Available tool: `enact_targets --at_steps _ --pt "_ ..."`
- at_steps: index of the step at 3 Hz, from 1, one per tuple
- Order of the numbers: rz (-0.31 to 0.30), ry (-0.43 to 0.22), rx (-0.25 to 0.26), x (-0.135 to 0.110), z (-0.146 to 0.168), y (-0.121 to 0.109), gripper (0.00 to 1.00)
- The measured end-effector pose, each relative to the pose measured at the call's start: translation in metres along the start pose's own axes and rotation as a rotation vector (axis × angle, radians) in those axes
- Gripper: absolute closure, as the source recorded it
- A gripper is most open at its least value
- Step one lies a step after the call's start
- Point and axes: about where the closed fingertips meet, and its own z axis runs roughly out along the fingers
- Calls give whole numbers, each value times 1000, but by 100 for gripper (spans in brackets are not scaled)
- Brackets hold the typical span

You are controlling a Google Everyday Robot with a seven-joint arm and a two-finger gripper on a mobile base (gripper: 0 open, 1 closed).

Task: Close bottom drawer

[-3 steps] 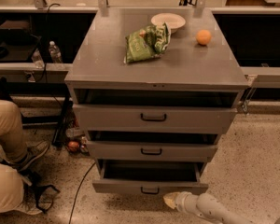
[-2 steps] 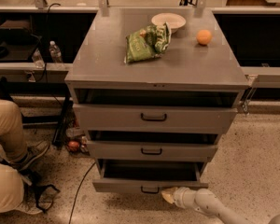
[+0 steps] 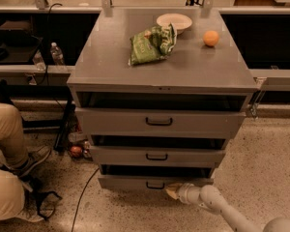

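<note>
The grey metal cabinet [image 3: 159, 66] has three stacked drawers, all pulled out a little. The bottom drawer [image 3: 135, 181] is the lowest, with a shallow grey front and a small black loop handle [image 3: 155, 185] at its centre. It stands slightly open, with a dark gap above its front. My gripper [image 3: 172, 191] comes in from the lower right on a pale arm [image 3: 217, 204]. Its tip is against the bottom drawer's front, just right of the handle.
On the cabinet top lie a green snack bag [image 3: 151, 43], a white bowl [image 3: 174, 21] and an orange [image 3: 211, 38]. A seated person's legs [image 3: 7, 163] are at the left. A black cable [image 3: 84, 192] runs over the floor. A water bottle [image 3: 57, 54] stands at the far left.
My gripper has moved forward, pushing the bottom drawer's front, just right of the handle. The bottom drawer has slid inward, its front sticking out less than before.
</note>
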Motion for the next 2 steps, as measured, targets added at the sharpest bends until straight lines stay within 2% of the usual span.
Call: enact_targets --at_steps 2 --pt "-58 -12 22 -18 7 -27 100"
